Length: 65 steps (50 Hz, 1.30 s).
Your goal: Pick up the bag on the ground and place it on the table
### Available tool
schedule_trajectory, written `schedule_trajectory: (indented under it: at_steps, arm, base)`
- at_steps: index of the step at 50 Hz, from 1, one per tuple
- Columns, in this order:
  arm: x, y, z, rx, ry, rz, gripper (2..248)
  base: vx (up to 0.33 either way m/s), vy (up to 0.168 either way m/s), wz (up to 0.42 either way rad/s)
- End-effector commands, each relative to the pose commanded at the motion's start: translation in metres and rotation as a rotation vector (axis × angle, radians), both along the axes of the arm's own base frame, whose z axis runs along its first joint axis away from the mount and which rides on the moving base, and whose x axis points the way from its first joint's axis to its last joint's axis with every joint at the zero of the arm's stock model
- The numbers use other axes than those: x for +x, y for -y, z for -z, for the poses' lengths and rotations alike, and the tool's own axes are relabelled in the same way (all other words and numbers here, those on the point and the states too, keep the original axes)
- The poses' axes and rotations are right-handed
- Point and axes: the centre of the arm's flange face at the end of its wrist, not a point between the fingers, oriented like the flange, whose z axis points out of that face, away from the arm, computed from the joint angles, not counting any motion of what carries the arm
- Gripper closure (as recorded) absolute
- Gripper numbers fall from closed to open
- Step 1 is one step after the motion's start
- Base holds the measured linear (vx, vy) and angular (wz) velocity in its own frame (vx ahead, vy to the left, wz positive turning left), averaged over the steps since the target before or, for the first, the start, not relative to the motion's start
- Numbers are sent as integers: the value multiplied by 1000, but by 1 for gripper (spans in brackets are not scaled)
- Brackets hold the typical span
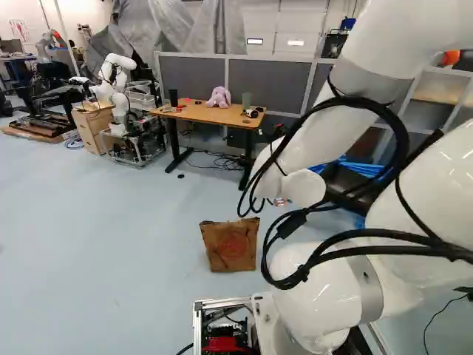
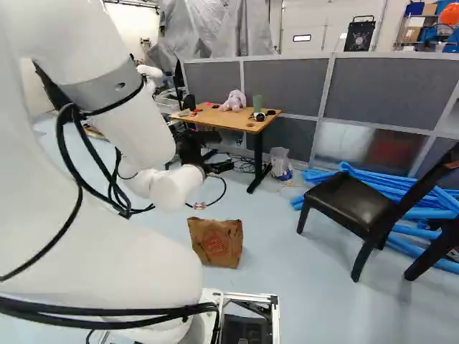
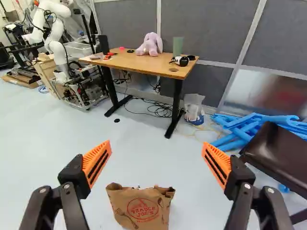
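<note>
The gripper (image 2: 193, 149) is released: its two fingers stand wide apart in the wrist view, with nothing held, their rear ends cut off. In the right base view it is partly hidden behind the arm (image 2: 129, 122), and its fingertips are hard to make out.

The bag (image 3: 139, 208), brown paper with a red print, stands on the floor (image 1: 111, 244) ahead of the base, well apart from the table (image 3: 129, 61). In the wrist view it shows beyond the gap between the fingers, touching neither, its lower part cut off. Its top is crumpled and its inside cannot be seen.

On the table are a plush toy (image 3: 150, 44), a green cylinder (image 3: 178, 46), headphones (image 3: 181, 61) and smaller things too small to name. A clear sack (image 3: 194, 108) stands beside a table leg, its contents unclear. Cables (image 3: 156, 109) tangle under the table.

The chair (image 2: 351, 204) is cut off in the right base and wrist views; behind it, blue tubes (image 2: 358, 183) lie partly covered. Another robot (image 1: 114, 78) stands near the table; in the right base view the arm hides most of it.
</note>
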Motion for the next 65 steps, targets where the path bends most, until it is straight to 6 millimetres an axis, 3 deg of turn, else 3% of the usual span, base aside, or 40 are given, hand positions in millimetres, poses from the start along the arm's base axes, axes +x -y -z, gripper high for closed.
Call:
schedule_trajectory:
  at_steps: [31,65]
  arm:
    - [61,-17,8,-5,-141,-45,3]
    - [132,-39,55,-20,-352,-85,3]
  base:
    - [0,0,0]
    - [0,0,0]
